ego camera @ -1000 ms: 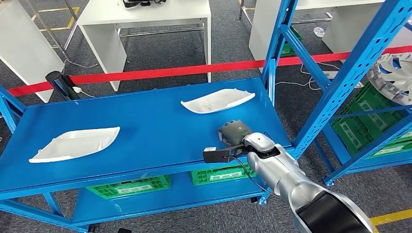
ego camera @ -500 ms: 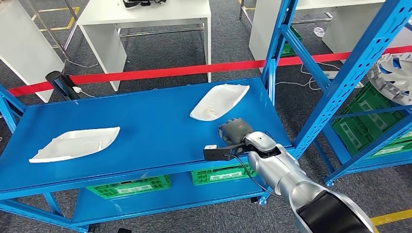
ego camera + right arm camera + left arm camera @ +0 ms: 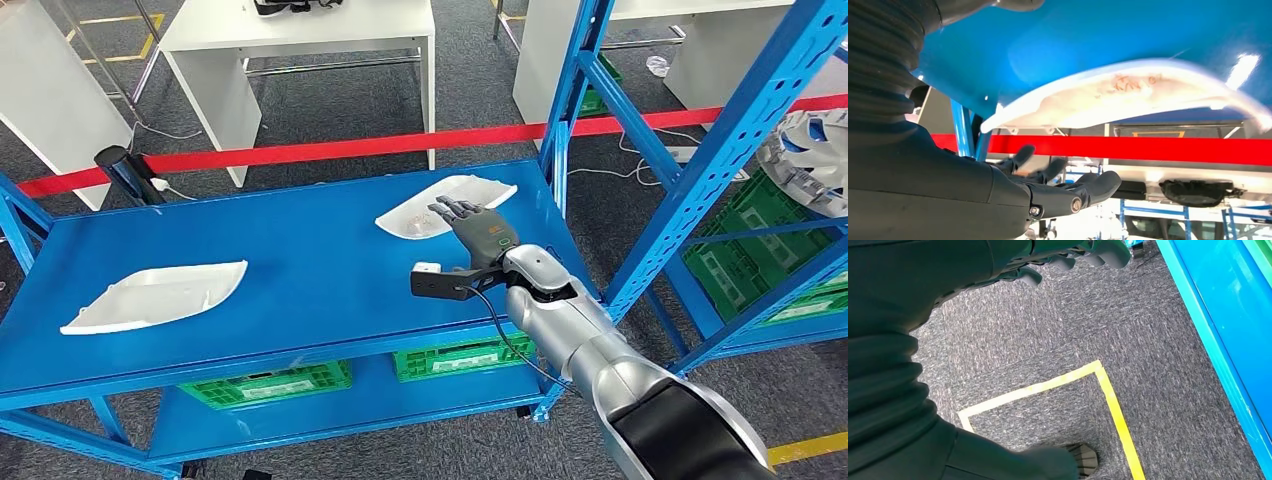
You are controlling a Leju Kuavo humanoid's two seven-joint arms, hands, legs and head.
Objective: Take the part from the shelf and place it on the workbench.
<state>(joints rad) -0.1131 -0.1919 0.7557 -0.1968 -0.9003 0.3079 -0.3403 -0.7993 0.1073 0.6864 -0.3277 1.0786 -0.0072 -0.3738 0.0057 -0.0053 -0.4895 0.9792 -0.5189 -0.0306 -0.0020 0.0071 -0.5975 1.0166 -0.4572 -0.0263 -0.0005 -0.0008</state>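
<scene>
Two white curved parts lie on the blue shelf top (image 3: 300, 260). The right-hand part (image 3: 450, 203) lies near the shelf's far right corner, and in the right wrist view this part (image 3: 1128, 95) has faint red writing on it. My right hand (image 3: 472, 228) is stretched out over the shelf with its fingers spread and holds nothing. Its fingertips reach the part's near edge; I cannot tell whether they touch. In the right wrist view the fingers (image 3: 1068, 185) sit apart just short of the part. My left hand (image 3: 1073, 255) hangs beside the shelf over the carpet, holding nothing.
A second white part (image 3: 155, 295) lies at the shelf's left. Green crates (image 3: 265, 382) sit on the lower level. A blue rack upright (image 3: 720, 150) rises close on the right. Red barrier tape (image 3: 350, 148) and white tables (image 3: 300, 40) stand behind the shelf.
My right hand has gone from curled near the shelf's front to fingers spread, reaching forward to the right part. That part has turned on the shelf between frames.
</scene>
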